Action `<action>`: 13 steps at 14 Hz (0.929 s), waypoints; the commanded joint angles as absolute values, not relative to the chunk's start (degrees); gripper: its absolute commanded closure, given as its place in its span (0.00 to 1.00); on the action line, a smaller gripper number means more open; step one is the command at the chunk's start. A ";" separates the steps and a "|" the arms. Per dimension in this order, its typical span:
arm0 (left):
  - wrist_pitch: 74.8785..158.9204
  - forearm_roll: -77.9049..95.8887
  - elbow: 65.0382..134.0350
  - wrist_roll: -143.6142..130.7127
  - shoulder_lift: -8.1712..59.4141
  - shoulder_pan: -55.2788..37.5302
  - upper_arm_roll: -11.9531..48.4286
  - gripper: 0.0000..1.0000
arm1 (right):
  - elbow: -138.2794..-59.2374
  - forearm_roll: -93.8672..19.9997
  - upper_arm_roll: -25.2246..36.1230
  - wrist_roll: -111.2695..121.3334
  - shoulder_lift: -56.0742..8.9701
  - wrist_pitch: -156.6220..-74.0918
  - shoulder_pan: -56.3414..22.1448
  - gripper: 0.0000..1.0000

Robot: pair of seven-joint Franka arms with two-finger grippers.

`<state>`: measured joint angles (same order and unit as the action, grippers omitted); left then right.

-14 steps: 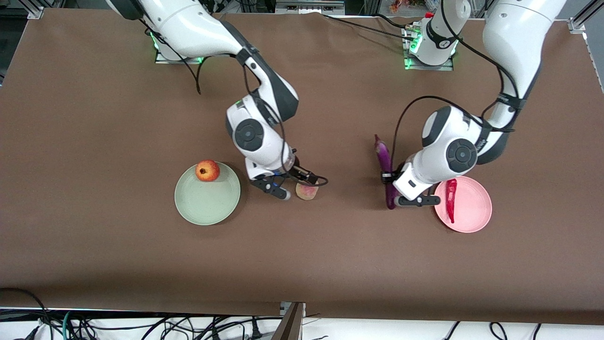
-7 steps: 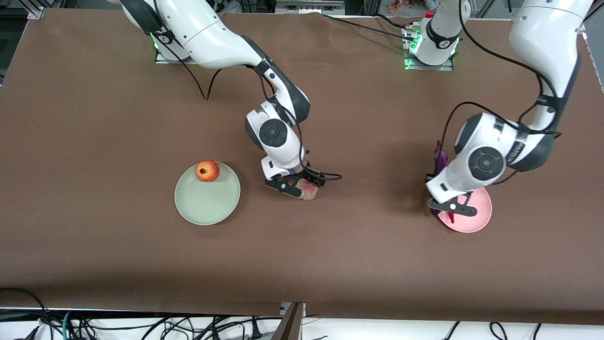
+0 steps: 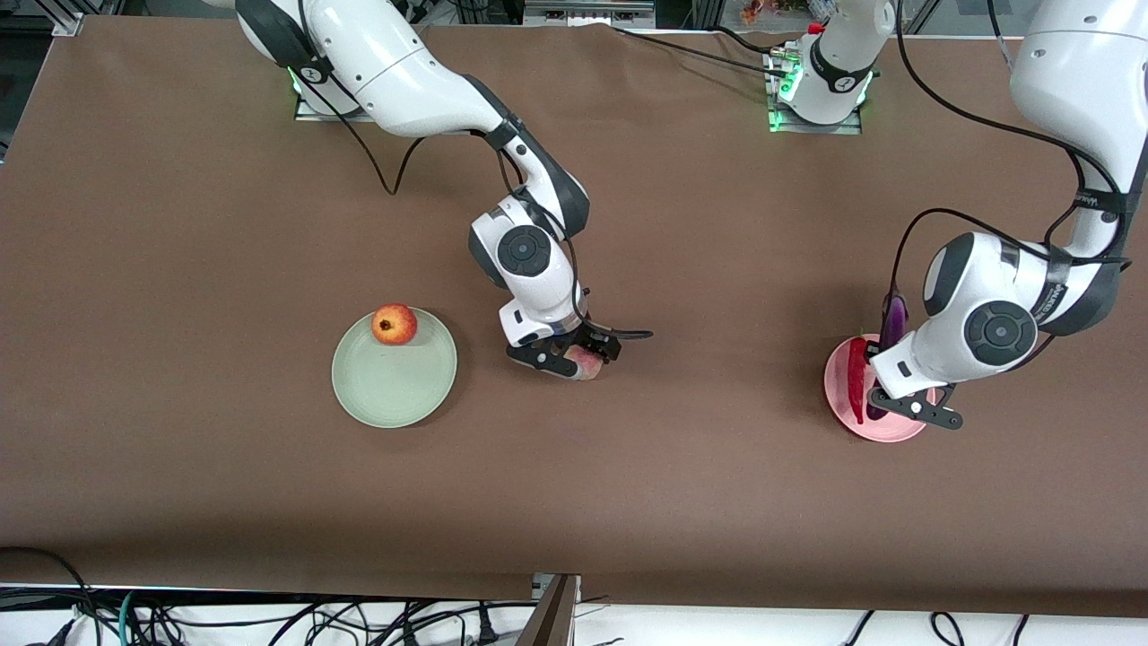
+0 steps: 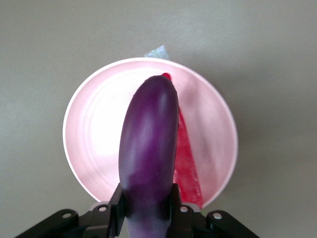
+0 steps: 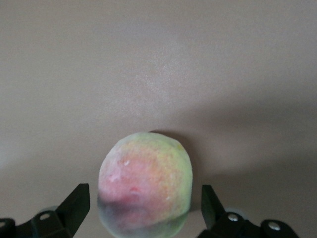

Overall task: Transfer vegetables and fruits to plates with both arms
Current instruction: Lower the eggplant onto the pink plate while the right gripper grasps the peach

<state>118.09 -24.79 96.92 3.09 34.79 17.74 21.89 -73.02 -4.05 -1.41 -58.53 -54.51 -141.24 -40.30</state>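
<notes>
My left gripper is shut on the purple eggplant and holds it over the pink plate. In the left wrist view the eggplant is between the jaws, above the plate and the red chili pepper. The chili lies on the plate. My right gripper is open, low at the table, with a finger on each side of the peach. In the right wrist view the peach sits between the fingers with gaps on both sides. The pomegranate sits on the green plate.
The brown table reaches from the arm bases to the edge nearest the front camera. Cables lie below that edge. The green plate is toward the right arm's end, the pink plate toward the left arm's end.
My left gripper has carried the eggplant from beside the pink plate to over it. My right gripper has shifted and lowered so that its fingers are on either side of the peach.
</notes>
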 commanded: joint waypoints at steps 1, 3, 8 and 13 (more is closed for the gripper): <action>117.16 -26.28 93.34 4.31 37.71 17.75 21.18 0.84 | -70.84 -2.29 -0.88 -58.71 -55.99 -141.42 -40.87 0.02; 116.81 -26.10 93.34 3.43 37.71 17.14 21.09 0.63 | -70.84 -2.29 -0.79 -58.36 -55.90 -141.42 -40.78 0.20; 116.81 -26.19 93.34 4.22 37.62 17.23 21.18 0.00 | -70.84 -2.28 0.09 -56.96 -53.54 -136.53 -40.26 0.77; 116.63 -25.84 93.16 4.13 36.92 17.40 21.53 0.00 | -70.84 -3.95 0.35 -40.38 -43.61 -117.81 -31.83 0.78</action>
